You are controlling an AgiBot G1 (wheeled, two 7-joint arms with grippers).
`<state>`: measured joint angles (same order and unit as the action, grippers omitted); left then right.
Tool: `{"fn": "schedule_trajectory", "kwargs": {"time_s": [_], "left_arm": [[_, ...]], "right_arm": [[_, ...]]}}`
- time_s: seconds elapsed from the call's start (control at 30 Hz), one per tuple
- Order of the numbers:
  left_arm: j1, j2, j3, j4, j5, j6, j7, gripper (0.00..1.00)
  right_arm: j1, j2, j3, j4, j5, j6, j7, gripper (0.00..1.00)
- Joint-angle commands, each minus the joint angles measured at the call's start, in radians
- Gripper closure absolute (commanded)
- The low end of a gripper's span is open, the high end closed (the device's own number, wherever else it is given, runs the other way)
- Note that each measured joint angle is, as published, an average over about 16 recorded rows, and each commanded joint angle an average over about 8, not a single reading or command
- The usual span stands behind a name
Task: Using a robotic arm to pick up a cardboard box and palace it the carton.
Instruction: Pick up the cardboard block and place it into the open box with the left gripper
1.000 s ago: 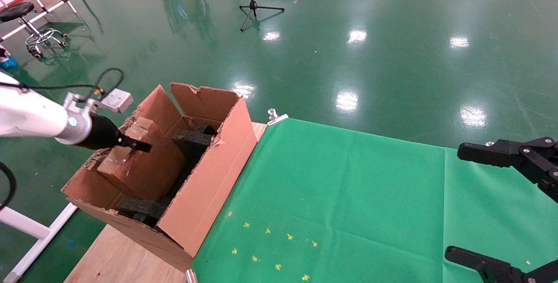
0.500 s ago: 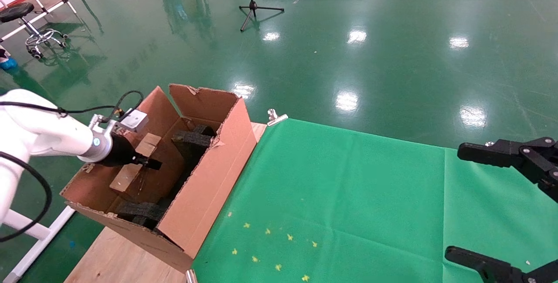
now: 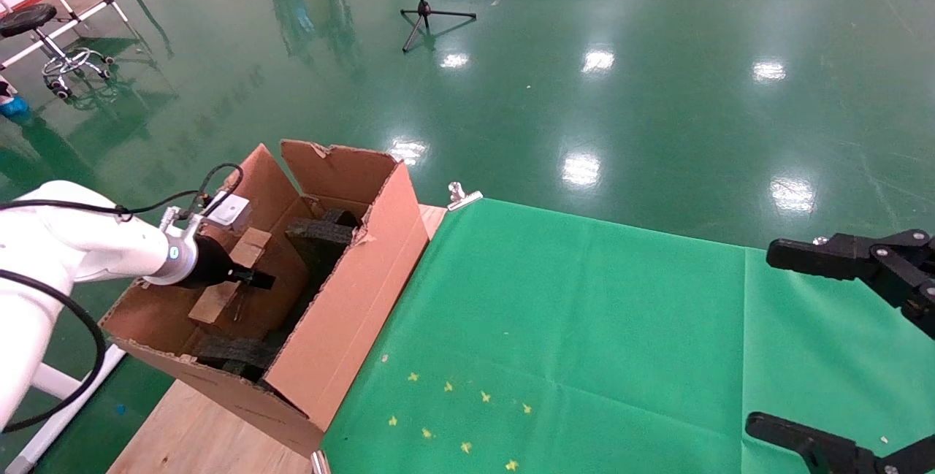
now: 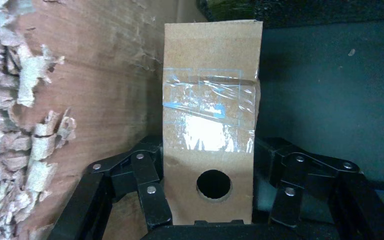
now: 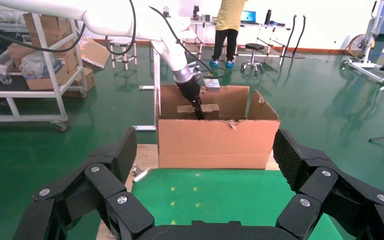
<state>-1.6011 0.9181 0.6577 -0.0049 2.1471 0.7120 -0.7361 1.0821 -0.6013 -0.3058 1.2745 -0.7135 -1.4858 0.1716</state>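
The carton stands open on the table's left end, with black foam blocks inside. My white left arm reaches into it from the left. Its gripper is shut on the cardboard box, a taped brown slab held low inside, close to the carton's left wall. In the left wrist view the cardboard box fills the gap between the black fingers of the left gripper, beside the torn wall. My right gripper hangs open at the right, over the cloth.
A green cloth covers the table right of the carton, held by a metal clip. Bare wood shows at the front left. A tripod stand and a stool are on the floor beyond.
My left gripper has carried the cardboard box down from the carton's rim to deeper inside it, along the left wall. The right arm has not moved.
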Motion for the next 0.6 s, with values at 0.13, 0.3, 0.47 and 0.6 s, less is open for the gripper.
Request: {"fn": "schedule_trajectory", "kwargs": {"time_s": [0.13, 0.3, 0.47, 0.6], "left_arm": [[0.004, -0.003, -0.003, 0.0, -0.004, -0.01, 0.001, 0.0], [0.004, -0.01, -0.003, -0.005, -0.004, -0.016, 0.007, 0.0], [-0.004, -0.023, -0.014, -0.032, -0.021, -0.007, 0.033, 0.0], [-0.016, -0.045, -0.034, -0.082, -0.051, 0.021, 0.075, 0.0]], "right_arm": [[0.0, 0.0, 0.0, 0.0, 0.0, 0.0, 0.0, 0.0], [0.0, 0.0, 0.0, 0.0, 0.0, 0.0, 0.0, 0.0], [0.0, 0.0, -0.001, 0.0, 0.0, 0.0, 0.0, 0.0], [0.0, 0.0, -0.001, 0.0, 0.0, 0.0, 0.0, 0.0]]}}
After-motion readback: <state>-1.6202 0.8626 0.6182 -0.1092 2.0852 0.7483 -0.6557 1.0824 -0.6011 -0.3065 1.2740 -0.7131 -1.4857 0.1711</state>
